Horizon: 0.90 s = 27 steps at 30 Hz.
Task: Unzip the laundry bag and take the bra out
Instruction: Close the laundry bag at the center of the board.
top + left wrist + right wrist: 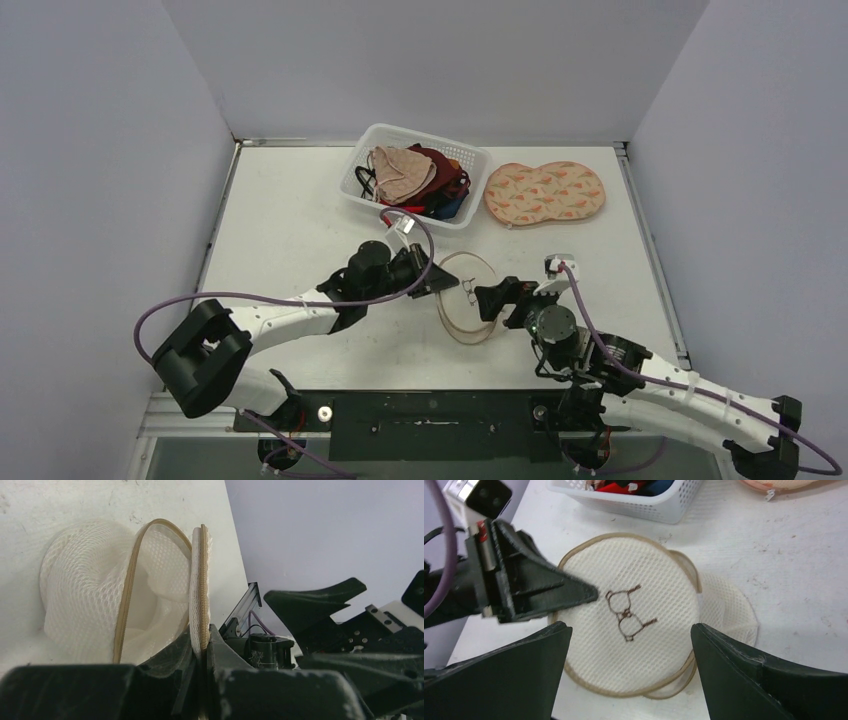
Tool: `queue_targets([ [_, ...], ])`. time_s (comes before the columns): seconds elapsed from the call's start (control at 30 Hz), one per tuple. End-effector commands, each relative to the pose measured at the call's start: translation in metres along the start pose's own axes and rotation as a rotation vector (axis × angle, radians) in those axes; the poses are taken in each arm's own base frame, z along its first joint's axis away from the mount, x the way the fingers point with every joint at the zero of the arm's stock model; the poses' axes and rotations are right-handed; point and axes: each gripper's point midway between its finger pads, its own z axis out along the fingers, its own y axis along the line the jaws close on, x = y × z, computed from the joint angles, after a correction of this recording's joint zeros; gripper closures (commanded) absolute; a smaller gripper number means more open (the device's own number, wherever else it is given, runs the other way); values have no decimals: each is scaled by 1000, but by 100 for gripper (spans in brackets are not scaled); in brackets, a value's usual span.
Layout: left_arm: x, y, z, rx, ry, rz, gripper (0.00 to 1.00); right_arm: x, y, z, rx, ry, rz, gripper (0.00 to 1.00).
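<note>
Pinched shut at the lens, my left gripper point(201, 647) holds the zipper-edged rim of the mesh laundry bag point(85, 595) and keeps one flap raised. My right gripper point(629, 630) hangs wide open and empty, facing that flap's outer side.

Risk: the thin rim may slip from the pinch, dropping the flap, or the right jaws may catch mesh only.

Unclear: whether the bra lies inside the bag, since the flap screens the cavity. Beyond the bag, the white basket point(659, 505) is cut off.

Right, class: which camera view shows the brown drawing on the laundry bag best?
Right wrist: the drawing faces the camera, sharp, mid-panel on the laundry bag. Top external gives only a tiny dark mark; left wrist shows the bag's zip edge and inner mesh, no drawing.
</note>
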Motion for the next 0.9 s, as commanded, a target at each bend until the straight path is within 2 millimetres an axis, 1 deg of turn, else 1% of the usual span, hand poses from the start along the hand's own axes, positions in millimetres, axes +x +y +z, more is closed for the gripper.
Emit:
queue_targets([
  [0.0,-18,-28,-7,105,-69,49,100,-35,17,22,-49,-45,15,6],
  [0.1,-19,-26,-5,105,-69,48,100,-44,4,37,-43,-30,32,6],
  [0.13,-19,-26,-4,108,-67,49,100,-47,-5,42,-33,-30,44,6],
  [0.17,-20,-26,-3,109,-67,48,100,-52,-18,46,-10,-37,65,6],
  [0.2,-19,-26,-3,112,-63,49,100,-52,-27,48,-5,-30,80,6],
  [0.27,-17,-24,-3,119,-59,48,100,-47,-43,51,-15,-3,122,7],
  [0.37,-15,-22,-4,134,-57,45,100,-27,-52,51,-119,68,214,9],
  [0.5,-9,-19,-3,151,-45,41,100,-12,-54,47,-225,85,300,13],
  [0.6,-6,-12,-2,148,-39,34,100,-1,-50,45,-271,114,329,14],
  [0.7,-4,-9,-2,153,-42,23,100,8,-49,44,-295,133,362,14],
  [0.87,-1,-4,2,158,-39,3,100,30,-53,43,-310,174,396,15],
])
